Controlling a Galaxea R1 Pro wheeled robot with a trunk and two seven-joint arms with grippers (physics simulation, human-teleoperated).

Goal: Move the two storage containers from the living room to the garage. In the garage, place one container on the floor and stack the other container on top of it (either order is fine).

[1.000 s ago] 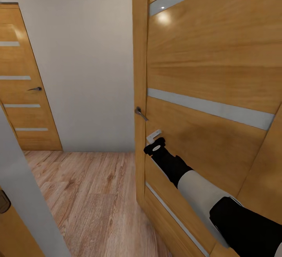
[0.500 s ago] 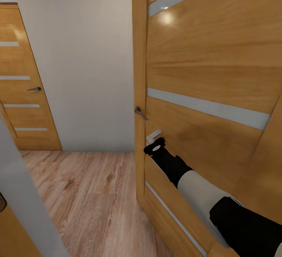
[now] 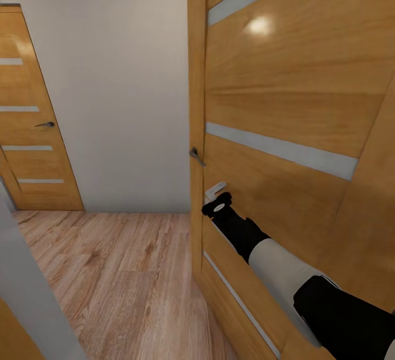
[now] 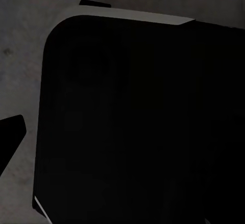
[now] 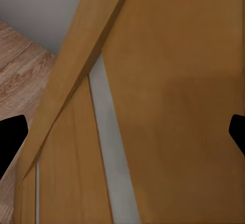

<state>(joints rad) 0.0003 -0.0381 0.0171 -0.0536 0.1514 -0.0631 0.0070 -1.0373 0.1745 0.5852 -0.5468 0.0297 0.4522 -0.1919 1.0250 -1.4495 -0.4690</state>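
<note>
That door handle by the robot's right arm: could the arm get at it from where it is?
Probably yes. The right gripper sits against the tan door just below the door handle, with nothing between them; a short lift looks enough.

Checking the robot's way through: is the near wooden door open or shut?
Open. The near door stands swung out, its edge and handle facing the camera, with wall and plank floor visible past it.

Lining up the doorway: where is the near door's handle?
Head view: the handle sits on the open door's edge, just above the right gripper.
</note>
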